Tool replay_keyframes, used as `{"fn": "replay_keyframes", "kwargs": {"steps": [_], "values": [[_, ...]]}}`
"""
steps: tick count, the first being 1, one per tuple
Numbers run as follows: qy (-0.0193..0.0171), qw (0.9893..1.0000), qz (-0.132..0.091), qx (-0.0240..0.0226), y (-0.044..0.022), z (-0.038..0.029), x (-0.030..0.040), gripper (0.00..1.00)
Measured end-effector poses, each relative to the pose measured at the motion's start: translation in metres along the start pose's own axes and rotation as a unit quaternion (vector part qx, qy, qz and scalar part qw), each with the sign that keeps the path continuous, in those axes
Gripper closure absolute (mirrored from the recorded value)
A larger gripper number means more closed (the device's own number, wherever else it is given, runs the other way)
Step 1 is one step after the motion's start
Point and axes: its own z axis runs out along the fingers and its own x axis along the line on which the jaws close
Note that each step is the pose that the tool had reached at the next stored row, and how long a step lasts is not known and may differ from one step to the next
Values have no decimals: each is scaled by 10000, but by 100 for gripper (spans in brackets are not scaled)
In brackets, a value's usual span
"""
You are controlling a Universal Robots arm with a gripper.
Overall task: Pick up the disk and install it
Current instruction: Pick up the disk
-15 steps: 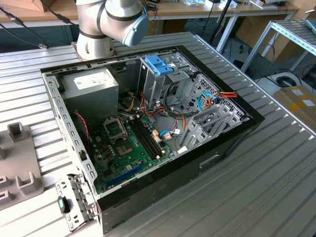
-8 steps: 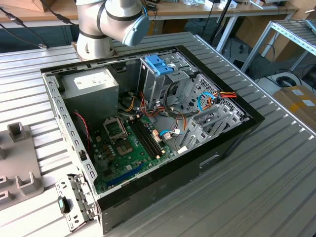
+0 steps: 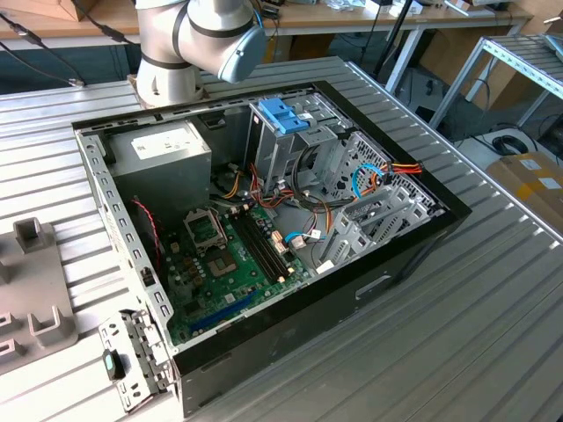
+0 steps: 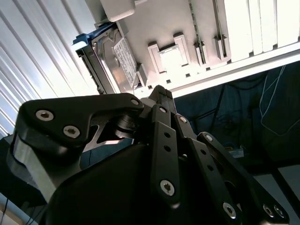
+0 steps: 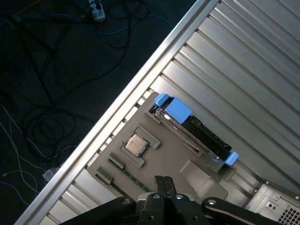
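Exterior view. An open computer case (image 3: 387,281) lay on its side on the ribbed metal bench (image 3: 422,369), its interior facing up. The base of the arm (image 3: 193,35) stood just behind the case. Inside, a grey power supply (image 3: 163,154) with a white label occupied the far corner toward the exterior view's left. A blue plastic bracket (image 3: 283,116) sat on top of the drive cage (image 3: 295,158) beside it. The green motherboard (image 3: 220,281) carried a processor socket (image 3: 205,230) and parallel memory slots (image 3: 264,251). Red, yellow and orange cables (image 3: 400,169) and a blue cable (image 3: 361,180) crossed the perforated metal bays. A grey fixture (image 3: 35,290) lay at the exterior view's left edge.
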Motion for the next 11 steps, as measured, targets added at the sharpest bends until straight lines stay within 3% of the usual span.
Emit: {"fn": "replay_keyframes", "kwargs": {"steps": [11], "values": [[11, 9996, -283, -7, 0, 0, 0, 90]]}}
